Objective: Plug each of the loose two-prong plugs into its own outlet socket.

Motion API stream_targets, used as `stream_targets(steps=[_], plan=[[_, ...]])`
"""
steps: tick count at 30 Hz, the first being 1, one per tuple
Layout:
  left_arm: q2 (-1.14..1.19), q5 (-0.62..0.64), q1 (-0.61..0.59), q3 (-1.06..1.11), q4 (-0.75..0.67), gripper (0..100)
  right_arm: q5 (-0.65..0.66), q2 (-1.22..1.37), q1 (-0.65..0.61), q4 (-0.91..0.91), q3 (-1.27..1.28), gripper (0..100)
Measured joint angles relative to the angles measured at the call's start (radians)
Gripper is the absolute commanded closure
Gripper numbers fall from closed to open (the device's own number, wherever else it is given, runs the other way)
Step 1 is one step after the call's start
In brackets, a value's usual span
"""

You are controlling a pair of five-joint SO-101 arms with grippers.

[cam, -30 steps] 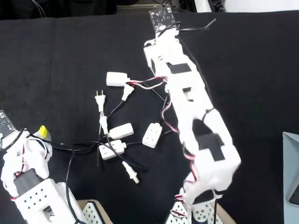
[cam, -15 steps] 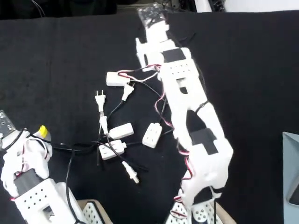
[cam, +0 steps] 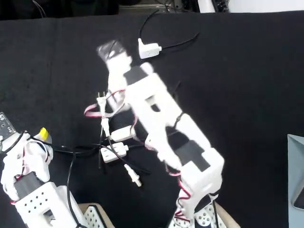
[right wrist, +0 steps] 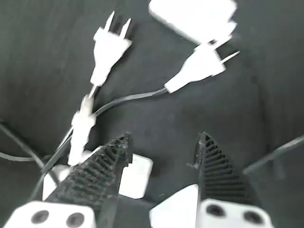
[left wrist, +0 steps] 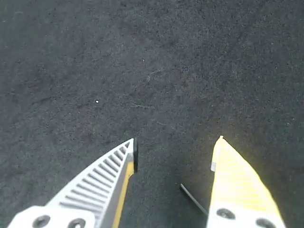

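My right gripper (right wrist: pixel 165 138) is open, hovering above two loose white two-prong plugs: one plug (right wrist: pixel 110 40) on a black cord and a second plug (right wrist: pixel 202 64) lying just short of a white outlet socket (right wrist: pixel 194 16). Another outlet (right wrist: pixel 135 175) lies under the fingers. From above, the right arm (cam: pixel 156 109) reaches diagonally over the cluster; a plug (cam: pixel 101 99), two outlets (cam: pixel 123 133) (cam: pixel 114 153) and a third plug (cam: pixel 134 178) show beside it. My left gripper (left wrist: pixel 175 141) is open over bare black cloth at the near left, holding nothing.
A separate white outlet (cam: pixel 149 49) with a black cord lies at the far middle of the table. Black cords (cam: pixel 80 151) trail from the cluster toward the left arm (cam: pixel 28 185). A grey box edge (cam: pixel 297 171) sits at the right.
The right arm has swung left from the far middle to above the plug cluster. The far white outlet now lies uncovered, and the arm now covers two outlets. The left arm has stayed still.
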Motion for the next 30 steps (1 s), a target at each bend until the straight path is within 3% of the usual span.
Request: stream_targets(steps=[8,14,22,30], plan=[[0.000,0.000,0.000,0.000,0.000,74,-0.006,-0.081,-0.025,0.040,0.176,78.6],[0.000,0.000,0.000,0.000,0.000,74,0.084,-0.287,-0.020,0.089,0.350,78.7],[0.000,0.000,0.000,0.011,-0.017,74,0.184,-0.559,-0.023,-0.117,0.770,78.7],[0.000,0.000,0.000,0.011,-0.020,74,0.187,-0.686,-0.173,-0.052,0.824,78.7]])
